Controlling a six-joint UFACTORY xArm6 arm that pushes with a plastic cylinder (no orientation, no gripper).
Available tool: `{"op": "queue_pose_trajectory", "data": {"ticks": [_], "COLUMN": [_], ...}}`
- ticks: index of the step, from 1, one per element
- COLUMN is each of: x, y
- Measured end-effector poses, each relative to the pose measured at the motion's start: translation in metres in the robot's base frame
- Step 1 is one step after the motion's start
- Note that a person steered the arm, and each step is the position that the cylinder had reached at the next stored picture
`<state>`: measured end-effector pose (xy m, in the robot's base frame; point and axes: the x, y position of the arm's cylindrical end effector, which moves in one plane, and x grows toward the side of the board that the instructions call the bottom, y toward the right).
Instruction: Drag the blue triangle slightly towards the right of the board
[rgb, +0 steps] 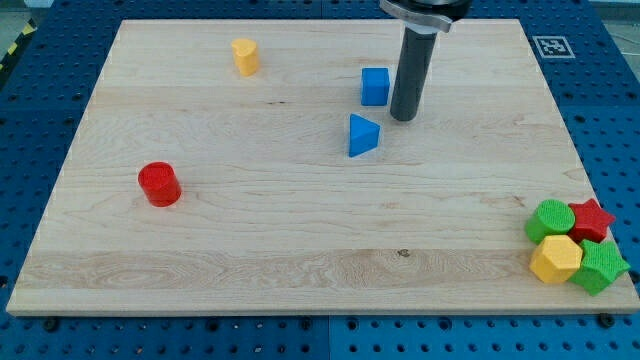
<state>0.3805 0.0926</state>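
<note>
On the pale wooden board (300, 230), the small blue plastic triangle (363, 135) sits a little above centre, towards the top edge, while my tip (403, 118) — the lower end of a straight dark rod — stands just beside it on the view's right and slightly higher, close to but seemingly not touching it. The arm carries no hand, so nothing spreads, presses or pinches. To nudge the triangle rightward, the tip should, by this reading, circle to its left face first (skirting the blue plastic cube (375, 86) just above) and then push slowly and briefly — the task asks only a slight shift. Centred contact should keep the wedge from spinning away.
</note>
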Motion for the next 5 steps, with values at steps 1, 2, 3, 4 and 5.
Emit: {"op": "queue_pose_trajectory", "data": {"ticks": [1, 2, 3, 4, 5], "x": [-0.032, -0.032, -0.016, -0.002, 0.016], "y": [-0.004, -0.037, -0.068, -0.082, -0.092]}}
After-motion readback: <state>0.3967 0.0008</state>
